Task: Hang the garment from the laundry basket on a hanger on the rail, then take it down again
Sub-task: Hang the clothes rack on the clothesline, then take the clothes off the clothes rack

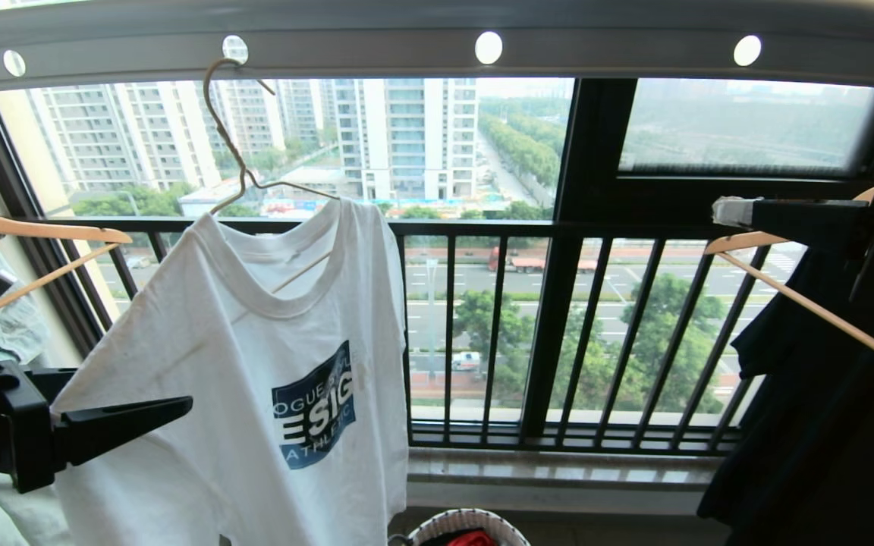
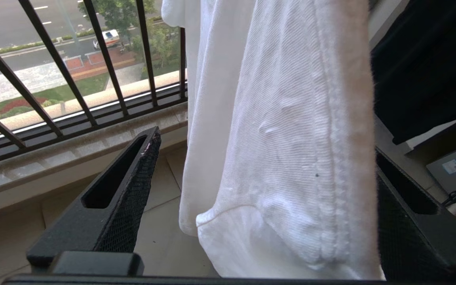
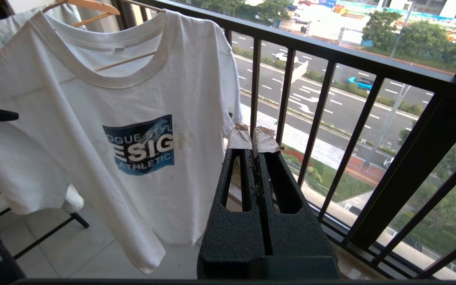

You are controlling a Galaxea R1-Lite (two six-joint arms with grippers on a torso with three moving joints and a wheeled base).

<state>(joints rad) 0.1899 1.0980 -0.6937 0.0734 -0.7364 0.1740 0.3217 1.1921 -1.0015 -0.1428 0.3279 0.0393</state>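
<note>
Here, the white T-shirt (image 1: 255,364) hangs on the thin wire hanger (image 1: 236,152), whose hook passes through a round hole in the grey rail (image 1: 376,38) above the barred window railing (image 1: 528,334). The left gripper (image 2: 267,190) stands with its jaws spread wide on either side of the shirt's sleeve, pinching nothing, so the cloth drapes freely between them; the hanging half of the job looks done, and the open jaws suit either a release or a fresh grasp for taking it down. The right gripper (image 3: 255,136), closed on nothing, is raised beside the railing to the shirt's right, apparently idle. The laundry basket (image 1: 467,522) sits low on the floor beneath the shirt's hem. Wooden hangers (image 1: 35,227) carrying other clothes flank the scene.
</note>
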